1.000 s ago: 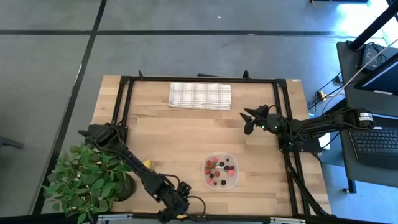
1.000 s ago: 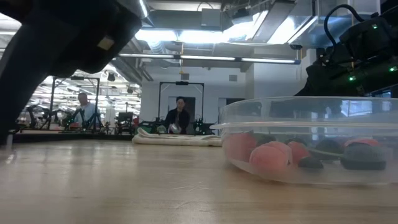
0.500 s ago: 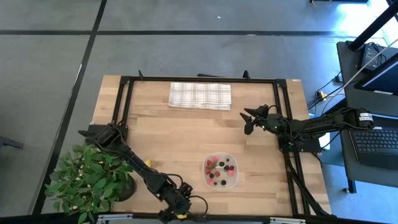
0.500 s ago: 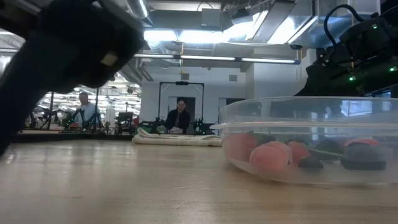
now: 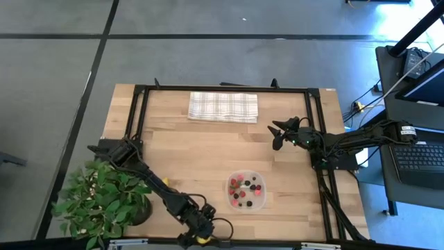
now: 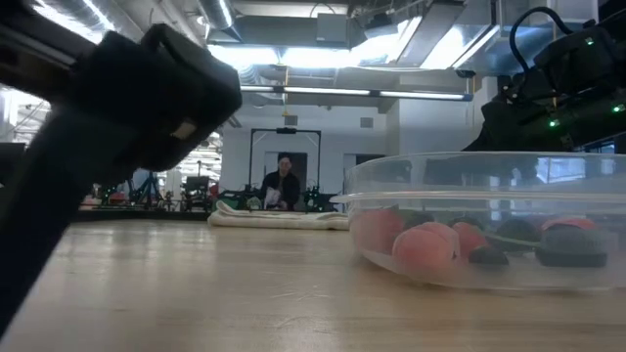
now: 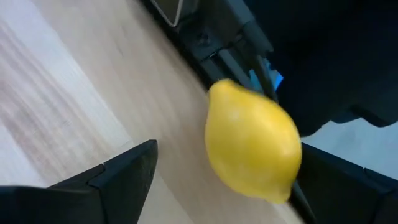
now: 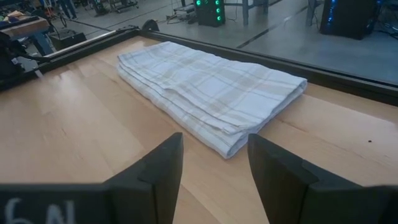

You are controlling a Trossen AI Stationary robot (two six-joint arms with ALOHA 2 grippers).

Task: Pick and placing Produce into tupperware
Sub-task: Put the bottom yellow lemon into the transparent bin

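- A folded checked cloth (image 5: 223, 107) lies flat on the wooden table (image 5: 208, 153), at its far edge.
- A leafy potted plant (image 5: 100, 203) stands at the table's near left corner.
- A laptop (image 5: 423, 158) sits off the table's right side.
- A person (image 6: 283, 183) is visible far behind the table.

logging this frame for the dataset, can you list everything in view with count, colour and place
tupperware: one, clear, front centre-right of table
berries: many, red and dark, inside the tupperware
yellow fruits: two, one at the table's front edge between the open fingers of the left end effector, one partly hidden beside the left arm near the plant
cloth: one, white-grey checked, folded, back centre
plant: one, green, front-left corner
table: one, light wood
left end effector: open, front edge
right end effector: open, empty, right side
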